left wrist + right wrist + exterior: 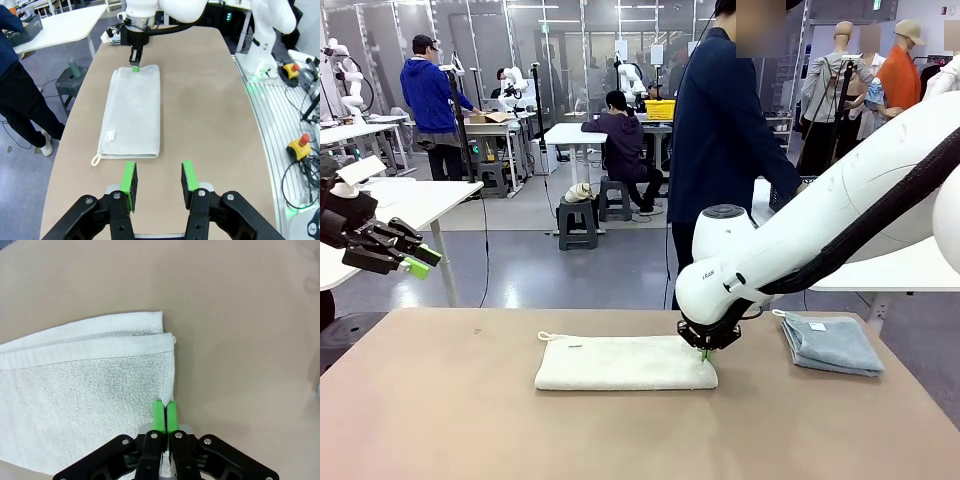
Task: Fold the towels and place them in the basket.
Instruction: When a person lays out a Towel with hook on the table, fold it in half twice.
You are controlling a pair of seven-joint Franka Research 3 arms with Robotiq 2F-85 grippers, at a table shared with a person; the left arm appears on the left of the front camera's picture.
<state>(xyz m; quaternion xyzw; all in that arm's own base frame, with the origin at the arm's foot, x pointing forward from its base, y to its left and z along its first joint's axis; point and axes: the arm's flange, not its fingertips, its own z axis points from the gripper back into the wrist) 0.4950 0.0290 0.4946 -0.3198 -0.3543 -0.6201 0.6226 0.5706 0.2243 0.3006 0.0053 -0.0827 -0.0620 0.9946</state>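
A cream-white towel (623,362) lies folded into a long strip in the middle of the table, its loop at the left end. My right gripper (706,350) presses down on the towel's right end, shut on its edge (165,412). In the left wrist view the same towel (134,112) stretches away from me. A pale blue-grey towel (830,342) lies folded at the table's right side. My left gripper (415,262) hangs above the table's left edge, open with nothing between its pads (159,180). A dark mesh basket (27,27) stands on a white side table by the person.
A person (720,130) in dark blue stands at the table's far side, behind my right arm (820,220). White tables stand off to the left (410,200) and right (900,270). Bare brown tabletop (450,410) spreads in front of and left of the cream towel.
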